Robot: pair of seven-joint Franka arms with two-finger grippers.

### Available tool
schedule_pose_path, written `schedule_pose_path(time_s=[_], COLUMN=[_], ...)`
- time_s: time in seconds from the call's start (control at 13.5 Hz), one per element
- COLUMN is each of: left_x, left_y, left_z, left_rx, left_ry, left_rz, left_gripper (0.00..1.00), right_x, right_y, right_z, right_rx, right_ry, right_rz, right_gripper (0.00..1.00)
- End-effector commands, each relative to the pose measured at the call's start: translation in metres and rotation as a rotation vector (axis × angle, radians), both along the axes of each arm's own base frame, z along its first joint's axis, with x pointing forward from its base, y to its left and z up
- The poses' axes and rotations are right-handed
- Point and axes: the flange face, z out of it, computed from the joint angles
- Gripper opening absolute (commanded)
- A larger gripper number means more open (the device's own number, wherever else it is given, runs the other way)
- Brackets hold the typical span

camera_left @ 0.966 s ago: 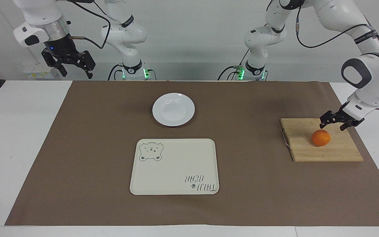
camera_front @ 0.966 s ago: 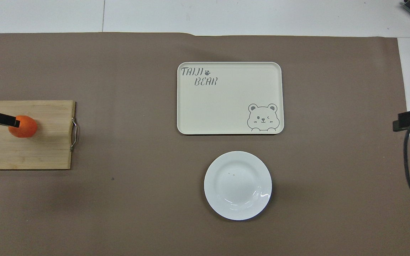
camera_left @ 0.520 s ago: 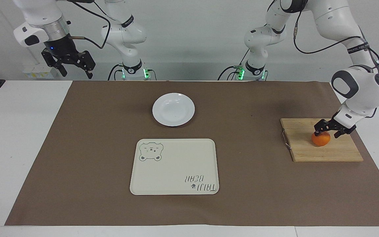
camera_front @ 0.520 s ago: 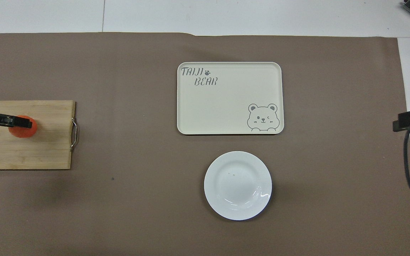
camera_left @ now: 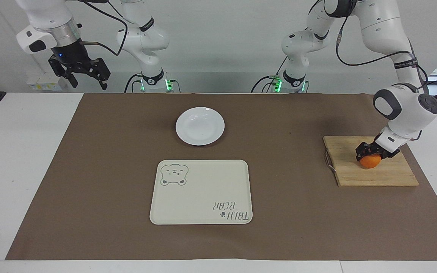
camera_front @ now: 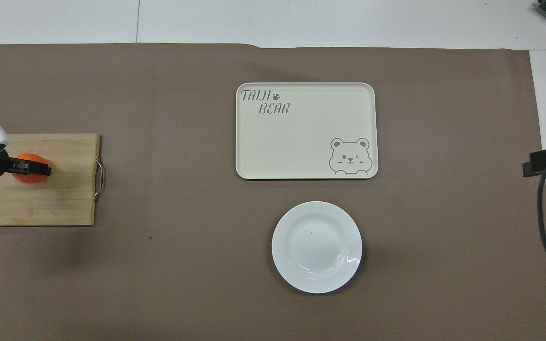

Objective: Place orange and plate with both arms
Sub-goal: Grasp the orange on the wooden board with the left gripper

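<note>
Your left arm (camera_left: 400, 106) bent low over wooden board (camera_left: 370, 178) at its end of counter; left gripper (camera_left: 371, 154) down on orange (camera_left: 369, 162), fingers starting to close around it. Orange small, round, bright, sits on board. Your right arm waits raised above counter edge; right gripper (camera_left: 85, 77) with fingers spread, holding nothing. Brown mat (camera_left: 108, 170) covers counter. Cream tray (camera_left: 203, 189), rectangular, bear print, mid-mat. Plate (camera_left: 200, 126), round, glossy white, nearer robots than tray.
</note>
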Motion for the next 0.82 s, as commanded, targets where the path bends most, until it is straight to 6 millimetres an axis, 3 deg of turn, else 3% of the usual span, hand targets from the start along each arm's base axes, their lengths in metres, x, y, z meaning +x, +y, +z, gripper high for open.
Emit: schedule_pose_path(time_s=[0.0,0.15,0.37,0.74], left_x=[0.007,0.013,0.014,-0.005], left_y=[-0.008,-0.009,-0.028,-0.081], left_z=[0.034,0.076,0.133,0.229], left_rx=[0.006,-0.004,-0.010,0.000], left_ry=[-0.008,0.020,0.046,0.066], left_rz=[-0.001,0.018,0.043,0.083], left_gripper=[0.00,0.00,0.00,0.00], right_x=[-0.008,-0.008,-0.008,-0.008], right_y=[-0.001,-0.001,-0.002,-0.003], right_z=[-0.002,-0.002,-0.002,-0.001], right_rx=[0.013,0.013,0.011,0.011], right_ry=[0.007,0.007,0.007,0.004], right_rz=[-0.004,-0.004,-0.006,0.002], right_gripper=[1.00,1.00,1.00,1.00])
